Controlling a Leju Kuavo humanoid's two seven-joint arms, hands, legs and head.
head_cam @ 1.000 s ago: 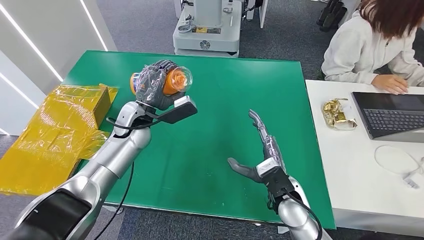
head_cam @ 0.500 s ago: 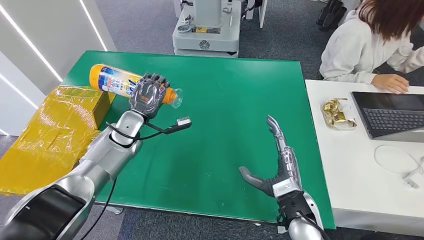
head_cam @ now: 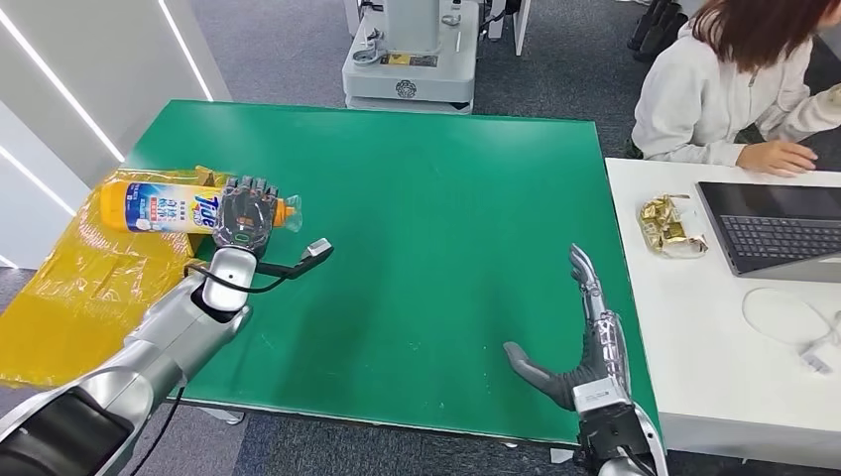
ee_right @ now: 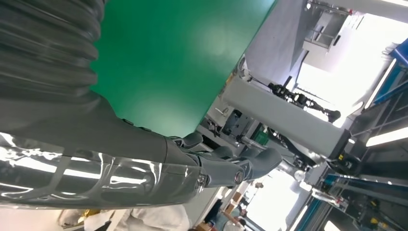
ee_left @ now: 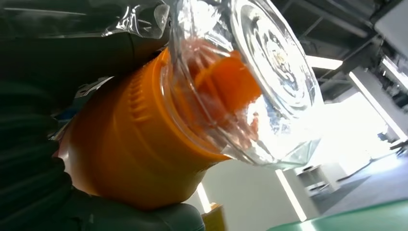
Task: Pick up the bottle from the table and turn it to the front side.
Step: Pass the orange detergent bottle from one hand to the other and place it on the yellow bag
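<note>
Bottle (head_cam: pixel 169 207) in left robot hand (head_cam: pixel 246 211)

Grey carpet (head_cam: pixel 298 40) (perhaps), white desk (head_cam: pixel 714 337)

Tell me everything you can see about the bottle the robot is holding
The bottle is orange plastic with a blue and white printed label facing up. It lies roughly level, held off the table by the left hand, which grips it near the neck. Its orange cap sits under a clear plastic cover and points toward the table's middle; its base reaches out over the yellow wrapped box.
</note>
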